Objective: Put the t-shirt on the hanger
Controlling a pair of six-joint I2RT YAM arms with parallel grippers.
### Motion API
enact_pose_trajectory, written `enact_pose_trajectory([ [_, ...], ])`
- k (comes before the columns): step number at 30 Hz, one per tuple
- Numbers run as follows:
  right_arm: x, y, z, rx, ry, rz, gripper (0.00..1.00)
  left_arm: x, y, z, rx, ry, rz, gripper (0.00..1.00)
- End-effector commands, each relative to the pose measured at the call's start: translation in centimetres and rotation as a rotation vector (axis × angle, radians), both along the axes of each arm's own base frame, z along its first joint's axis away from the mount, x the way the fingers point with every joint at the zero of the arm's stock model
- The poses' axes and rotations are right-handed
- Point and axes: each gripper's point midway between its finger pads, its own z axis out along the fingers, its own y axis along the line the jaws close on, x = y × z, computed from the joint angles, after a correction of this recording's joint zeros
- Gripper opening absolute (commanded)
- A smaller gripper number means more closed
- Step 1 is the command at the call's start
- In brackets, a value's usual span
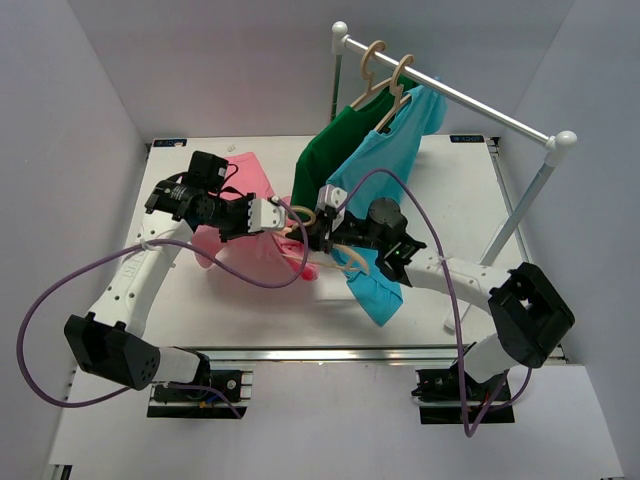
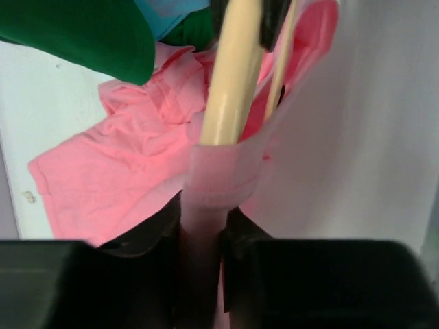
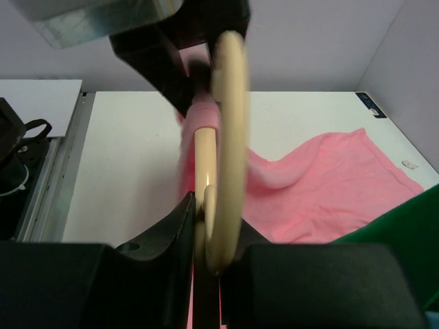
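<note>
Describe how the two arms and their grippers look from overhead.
Left arm and right arm: white tubular links, bulky black joint housings, a loose purple cable looping off each. Left gripper and right gripper: black, each with a white block.

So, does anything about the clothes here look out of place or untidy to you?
Yes: the pink t-shirt lies bunched on the table, with only a narrow band of it looped round one arm of the hanger, where the left gripper pinches it. The right gripper holds the hanger near its hook.
</note>
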Motion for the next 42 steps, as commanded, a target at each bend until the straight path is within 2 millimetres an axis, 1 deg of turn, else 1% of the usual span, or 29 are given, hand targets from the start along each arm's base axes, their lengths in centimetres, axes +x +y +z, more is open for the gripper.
enact_pose_trajectory([
  [1,0.7,1.1,2.9,0.024,-0.086,0.026,0.00,-0.9,-0.8,1.4,-0.053,-0.007,-0.044,0.25],
  [3,1.0,1.4,2.5,0.010,-0.081,0.025,0.00,-0.9,-0.9,1.2,-0.055,-0.006,-0.046,0.11],
  [4,1.3,1.6,2.1,0.001,-0.079,0.024,0.00,-1.0,-1.1,1.2,-0.066,-0.001,-0.051,0.07],
  [6,1.7,2.1,2.4,0.005,-0.081,0.026,0.00,-1.3,-1.4,1.1,-0.084,0.016,-0.063,0.00],
  [8,2.3,2.7,2.0,0.001,-0.061,0.027,0.00,-2.0,-2.0,1.1,-0.116,0.030,-0.092,0.00],
  [9,2.4,3.0,2.7,0.012,-0.066,0.032,0.00,-2.1,-2.2,1.4,-0.135,0.029,-0.092,0.00],
  [11,2.8,3.5,2.4,0.009,-0.055,0.038,0.00,-2.5,-2.7,2.3,-0.170,0.016,-0.109,0.00],
  [15,2.0,4.2,3.1,0.041,-0.074,0.111,0.00,-3.0,-2.7,3.4,-0.189,-0.011,-0.116,0.01],
  [19,2.0,4.8,3.2,0.054,-0.051,0.128,0.00,-3.6,-2.9,3.6,-0.210,-0.009,-0.127,0.00],
  [20,2.5,4.7,3.2,0.055,-0.037,0.099,0.04,-3.7,-2.9,3.2,-0.209,-0.002,-0.125,0.00],
  [21,2.9,4.6,3.2,0.053,-0.023,0.072,0.15,-3.2,-2.8,3.4,-0.210,-0.041,-0.115,0.00],
  [22,3.1,4.2,3.4,0.047,-0.017,0.044,0.20,-2.6,-2.7,3.5,-0.206,-0.071,-0.095,0.00],
  [23,4.0,3.8,2.6,0.012,0.022,-0.025,0.27,-2.2,-2.4,3.4,-0.222,-0.062,-0.027,0.00],
  [24,4.5,3.3,2.4,-0.002,0.052,-0.072,0.32,-0.7,-1.9,3.9,-0.225,-0.140,0.046,0.00],
  [25,4.5,2.5,2.6,-0.011,0.064,-0.109,0.37,-0.3,-1.7,4.1,-0.239,-0.152,0.089,0.00],
  [26,4.7,1.9,2.3,-0.023,0.081,-0.148,0.51,-0.1,-1.5,4.3,-0.263,-0.143,0.145,0.00],
  [27,5.7,0.9,1.8,-0.035,0.120,-0.236,0.55,0.3,-1.3,4.5,-0.274,-0.164,0.173,0.00],
  [28,5.2,0.1,2.8,-0.019,0.117,-0.255,0.61,0.2,-1.1,4.8,-0.279,-0.177,0.189,0.00],
  [29,5.8,-0.9,1.8,-0.028,0.163,-0.328,0.76,0.1,-1.0,4.9,-0.290,-0.174,0.208,0.00],
  [30,5.8,-1.6,1.2,-0.046,0.210,-0.363,0.85,0.2,-0.9,5.1,-0.301,-0.183,0.221,0.00],
  [31,5.6,-2.4,1.8,-0.039,0.236,-0.393,0.89,0.3,-0.6,4.8,-0.301,-0.180,0.250,0.00],
  [33,5.8,-3.6,1.3,-0.064,0.294,-0.466,0.89,0.0,-0.2,4.9,-0.290,-0.195,0.264,0.00],
  [35,4.8,-5.0,0.7,-0.094,0.388,-0.501,0.89,-0.7,0.4,4.6,-0.266,-0.204,0.265,0.00],
  [36,4.6,-5.9,-0.5,-0.111,0.431,-0.539,0.90,-1.2,0.7,4.4,-0.255,-0.201,0.262,0.00],
  [38,2.8,-7.3,-0.6,-0.097,0.488,-0.561,0.89,-2.0,1.1,3.5,-0.241,-0.201,0.269,0.00],
  [39,2.3,-8.4,-2.6,-0.100,0.573,-0.614,0.89,-2.7,1.5,4.1,-0.252,-0.227,0.271,0.00],
  [40,0.9,-9.0,-2.1,-0.074,0.596,-0.612,0.89,-3.1,1.6,4.2,-0.261,-0.230,0.278,0.00],
  [41,0.5,-9.7,-2.5,-0.041,0.665,-0.651,0.89,-3.9,1.7,4.5,-0.276,-0.243,0.277,0.00],
  [42,-0.4,-10.4,-4.3,-0.057,0.710,-0.670,0.89,-4.2,1.7,4.6,-0.284,-0.242,0.274,0.00],
])
